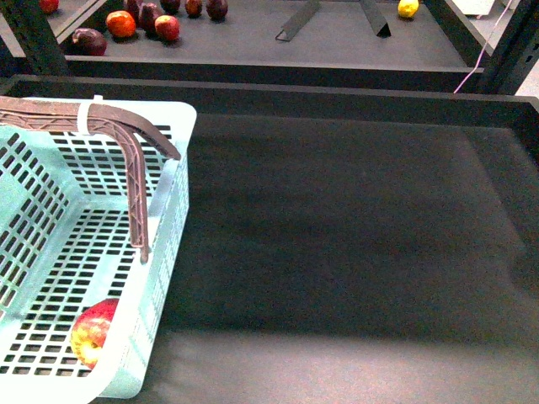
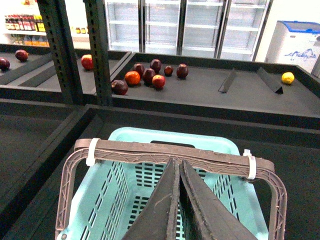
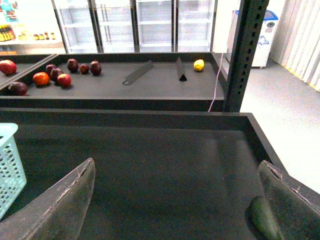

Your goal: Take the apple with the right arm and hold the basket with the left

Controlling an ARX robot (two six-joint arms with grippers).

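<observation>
The basket (image 1: 59,252) sits at the left end of the dark desk (image 1: 354,236), its pale blue slotted walls open to the top. Inside it, in the near corner against the right-hand wall, lies the apple (image 1: 93,330), red with a yellow patch. One brown ribbed handle (image 1: 126,151) arches over the basket, with a white tie wrapped round it near the bend.

In the left wrist view, the left claw (image 2: 178,210) hangs directly above the basket (image 2: 150,190). Its two dark fingers are pressed together along their length with nothing between them, and their tips (image 2: 172,172) sit just under the crossbar of the handle (image 2: 175,155); whether they touch it cannot be told. The apple lies out of sight from there.

Further right, the right claw (image 3: 175,200) is spread wide, its two fingers (image 3: 65,205) far apart at the edges of the right wrist view, empty, over the bare desk (image 3: 165,170). The basket's corner (image 3: 9,160) shows well off to that claw's side, so the apple is far from it. A dark green object (image 3: 265,220) lies just beside the other finger; what it is cannot be told.

Beyond the desk, on the back shelf (image 1: 253,34), lie several dark red fruits (image 1: 152,17) and a lemon (image 1: 408,8).
</observation>
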